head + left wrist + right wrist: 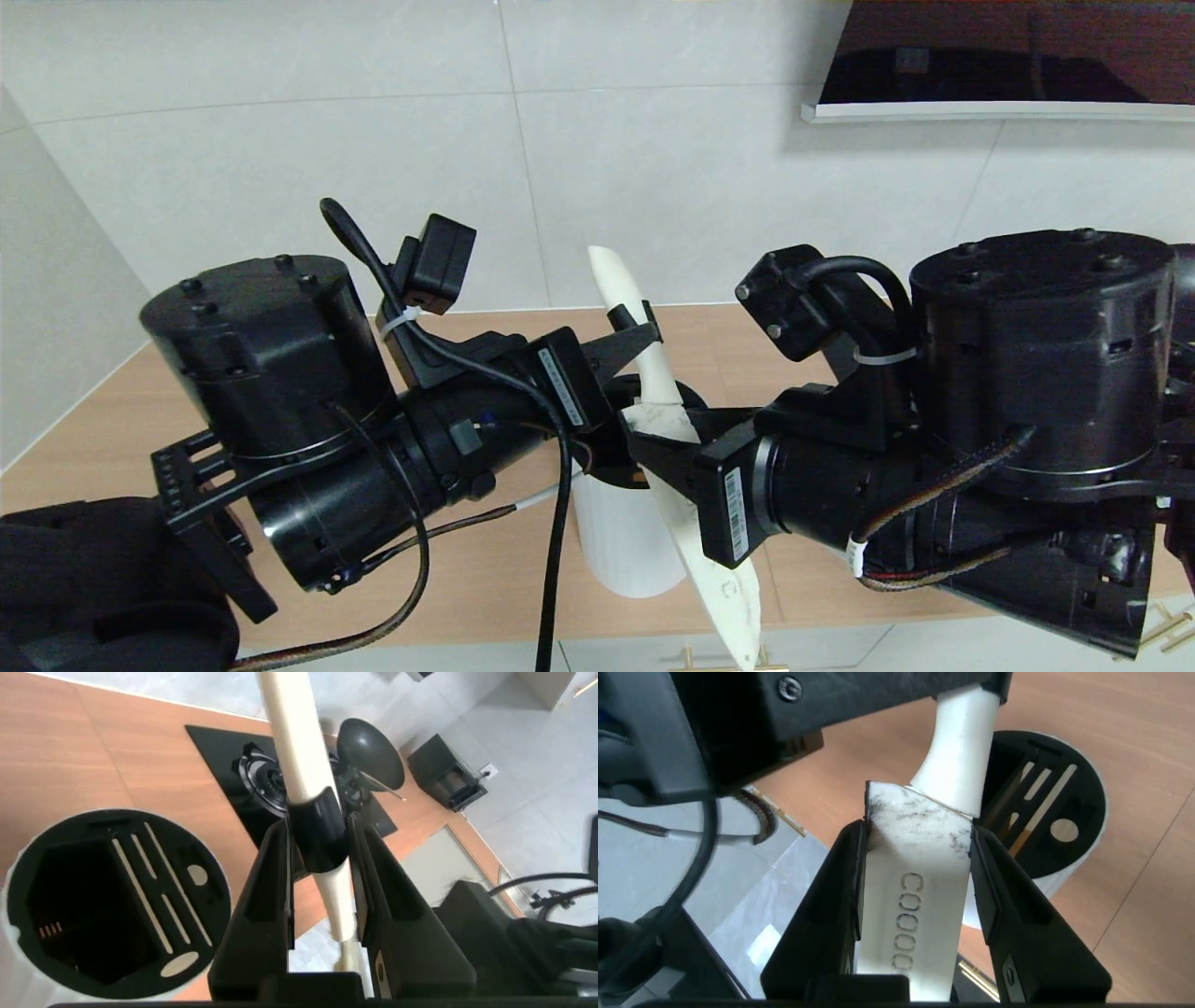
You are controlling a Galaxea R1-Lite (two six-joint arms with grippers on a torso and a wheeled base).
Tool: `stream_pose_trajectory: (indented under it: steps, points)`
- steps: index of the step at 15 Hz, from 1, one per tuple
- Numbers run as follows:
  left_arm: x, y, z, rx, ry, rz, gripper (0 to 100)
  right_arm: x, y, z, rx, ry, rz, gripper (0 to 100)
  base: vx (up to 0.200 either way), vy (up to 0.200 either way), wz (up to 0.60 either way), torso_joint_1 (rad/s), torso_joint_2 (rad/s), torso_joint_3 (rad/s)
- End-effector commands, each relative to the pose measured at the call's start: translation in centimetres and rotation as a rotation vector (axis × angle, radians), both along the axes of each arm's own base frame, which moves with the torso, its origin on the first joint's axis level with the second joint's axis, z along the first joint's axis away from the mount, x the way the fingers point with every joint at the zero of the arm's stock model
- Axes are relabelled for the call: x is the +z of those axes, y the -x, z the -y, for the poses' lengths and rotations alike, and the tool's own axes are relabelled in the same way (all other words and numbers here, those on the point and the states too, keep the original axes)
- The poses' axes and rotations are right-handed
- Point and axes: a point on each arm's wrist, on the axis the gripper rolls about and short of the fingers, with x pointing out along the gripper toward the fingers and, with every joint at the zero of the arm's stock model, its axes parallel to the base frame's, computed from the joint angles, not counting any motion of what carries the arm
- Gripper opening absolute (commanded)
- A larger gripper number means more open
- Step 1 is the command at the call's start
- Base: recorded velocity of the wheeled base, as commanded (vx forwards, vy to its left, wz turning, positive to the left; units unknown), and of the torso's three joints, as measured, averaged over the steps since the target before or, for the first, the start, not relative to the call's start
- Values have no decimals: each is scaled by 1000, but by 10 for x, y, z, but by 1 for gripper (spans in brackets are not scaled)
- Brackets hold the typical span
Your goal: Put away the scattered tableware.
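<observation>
The head view is lit brightly and evenly from above. The tiled wall [653,140] is rendered pale, apart from a soft shadow cast beneath the dark glossy panel [1008,56] at upper right, on which dim reflections are seen. Tile joints are bowed towards the frame edges by wide-angle distortion. In the left wrist view the left end effector [318,831] is softened by closeness to the lens, and the inside of the cutlery holder [65,887] is left dark. In the right wrist view the white knife [915,859] is shown bright and sharp.

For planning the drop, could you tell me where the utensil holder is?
The utensil holder stands at the head view's centre on the wooden counter, just below the white knife.
</observation>
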Motion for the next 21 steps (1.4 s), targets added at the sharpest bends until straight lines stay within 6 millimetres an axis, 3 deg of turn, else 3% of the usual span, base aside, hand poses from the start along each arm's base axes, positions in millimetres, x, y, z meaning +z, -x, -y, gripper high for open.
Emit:
stream_pose_trajectory:
  steps: [1, 4, 5, 8, 11, 13, 18, 21]
  points:
    - [2, 1, -1, 0, 4, 4, 0, 2, 2, 1, 3, -6, 4, 0, 0, 0, 0, 0, 0, 0]
    - [3, 1, -1, 0, 9, 9, 0, 2, 3, 1, 5, -4, 4, 0, 0, 0, 0, 0, 0, 0]
    - [3, 1, -1, 0, 10, 11, 0, 2, 3, 1, 3, -4, 4, 100, 0, 0, 0, 0, 0, 0]
    - [17, 9, -8, 2, 28, 62, 0, 1, 5, 3, 7, 0, 5, 100, 0, 0, 0, 0, 0, 0]
    - [43, 28, -26, 10, 50, 178, 0, 16, 18, 18, 9, -45, 38, 100, 0, 0, 0, 0, 0, 0]
    - [49, 34, -31, 19, 27, 234, 0, 28, 21, 31, -6, -81, 62, 100, 0, 0, 0, 0, 0, 0]
    - [50, 37, -39, 218, -165, 370, 0, 37, 1, 57, -122, -85, 106, 100, 0, 0, 0, 0, 0, 0]
    - [59, 34, -39, 317, -293, 434, 0, 38, -4, 61, -148, -87, 109, 100, 0, 0, 0, 0, 0, 0]
